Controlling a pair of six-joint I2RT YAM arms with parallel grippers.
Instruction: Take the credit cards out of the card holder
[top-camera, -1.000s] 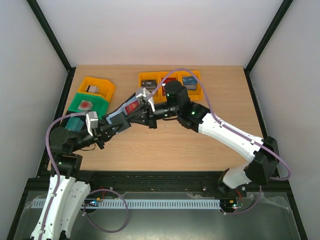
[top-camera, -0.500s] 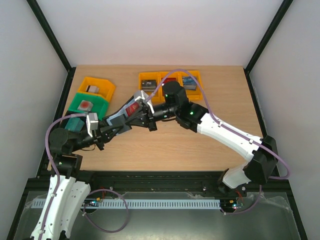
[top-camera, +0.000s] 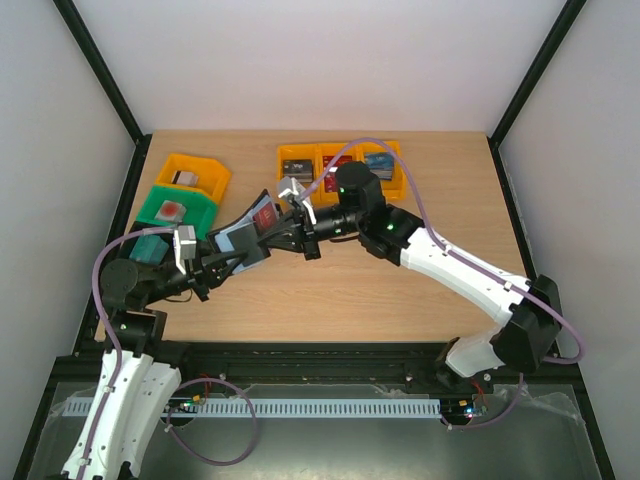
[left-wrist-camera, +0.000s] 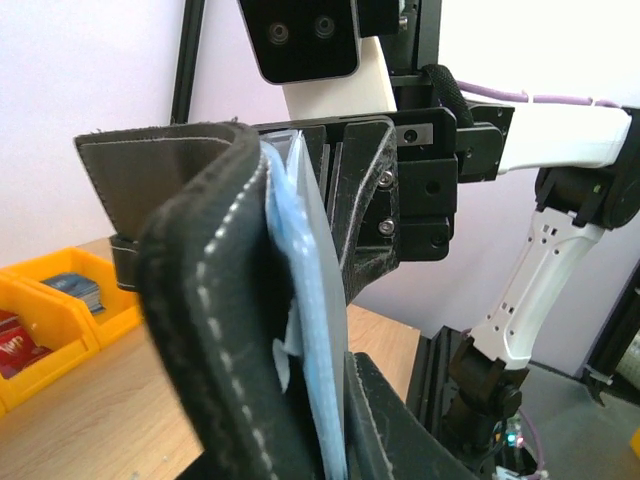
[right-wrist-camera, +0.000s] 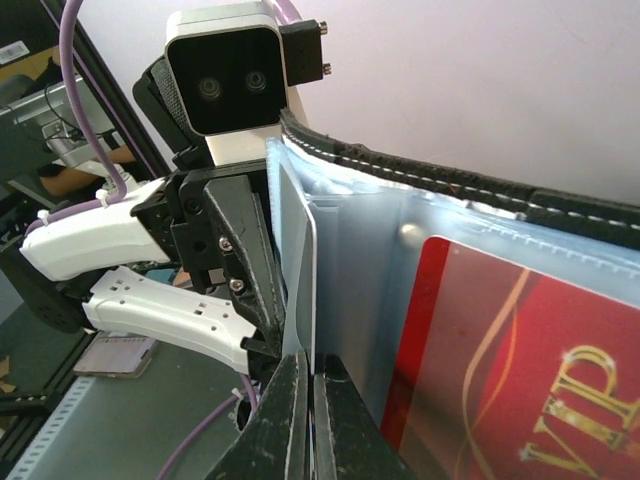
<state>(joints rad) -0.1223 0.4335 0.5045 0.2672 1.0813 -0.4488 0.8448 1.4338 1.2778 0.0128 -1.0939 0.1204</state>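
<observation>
Card holder (right-wrist-camera: 452, 183) open, black outside, red card (right-wrist-camera: 480, 345) showing inside.

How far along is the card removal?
Done, seemingly: cards lie in the orange plastic bins. In hand: left end effector holds the black folding wallet open, right end effector pinches a grey card's edge. Remaining: that card and the red VIP card.
</observation>
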